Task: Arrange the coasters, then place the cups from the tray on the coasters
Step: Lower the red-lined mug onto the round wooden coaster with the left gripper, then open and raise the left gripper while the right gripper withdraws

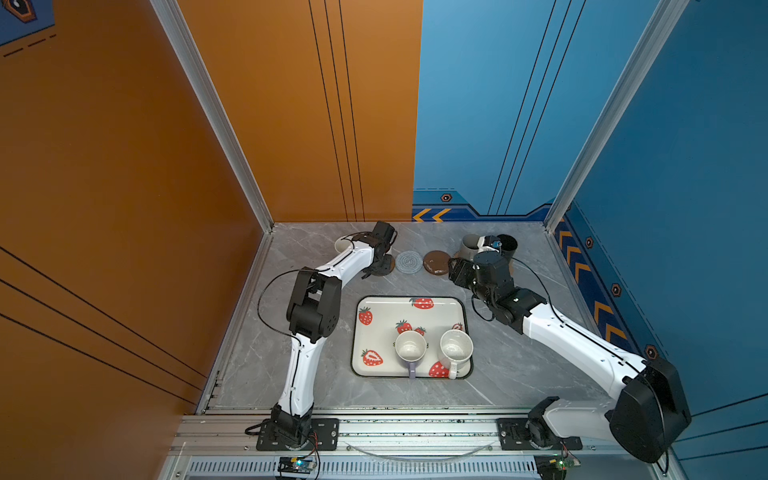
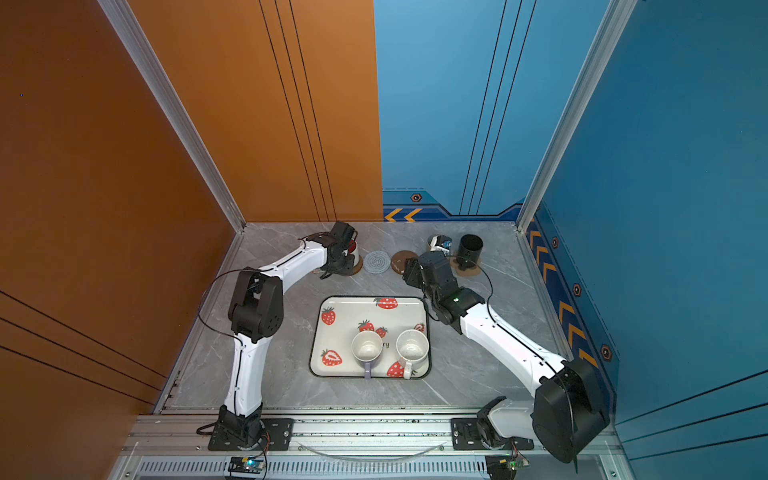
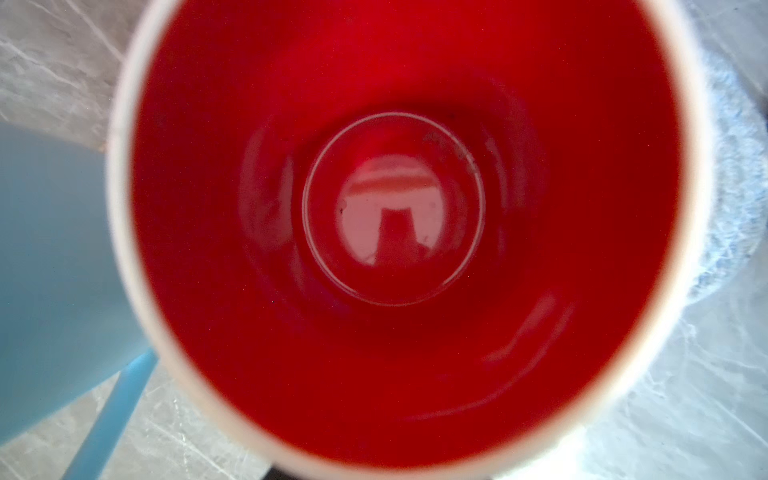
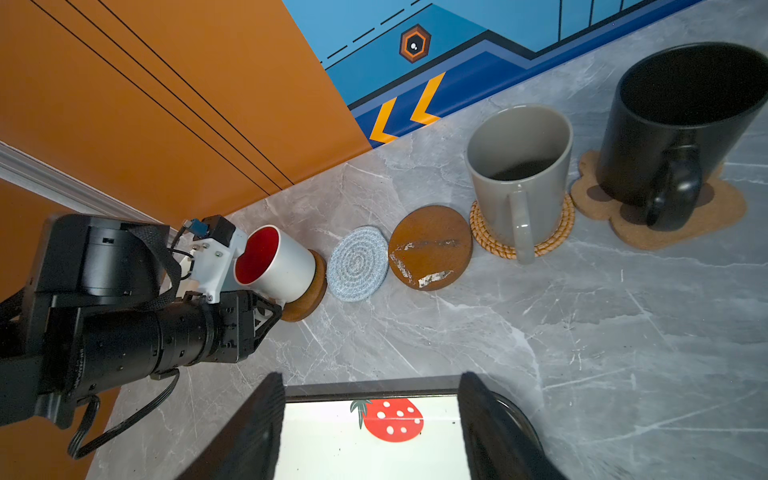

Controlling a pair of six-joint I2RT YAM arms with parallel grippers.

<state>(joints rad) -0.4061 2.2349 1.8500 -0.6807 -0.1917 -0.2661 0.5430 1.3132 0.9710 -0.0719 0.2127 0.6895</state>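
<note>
A white mug with a red inside (image 4: 278, 266) stands on a brown wooden disc (image 4: 311, 286), and it fills the left wrist view (image 3: 395, 208). My left gripper (image 1: 372, 269) is down at that mug's near side, its fingers hidden. Beside it stands the light blue mug (image 3: 41, 270). A grey woven coaster (image 1: 408, 262) and a second wooden disc (image 1: 435, 262) lie bare. The grey mug (image 4: 519, 166) sits on the rattan round (image 4: 498, 245), the black mug (image 4: 673, 124) on the paw coaster (image 4: 665, 224). My right gripper (image 4: 370, 386) hangs open over the tray's far rim (image 4: 374, 390). On the tray (image 1: 361, 357) stand the lavender mug (image 1: 410, 347) and the speckled white mug (image 1: 456, 348).
The coasters run in a row along the back of the grey marble table (image 1: 519, 365). An orange wall (image 1: 124, 208) closes the left side and a blue wall (image 1: 685, 208) the right. Both arm bases sit on the metal rail (image 1: 415, 432) in front.
</note>
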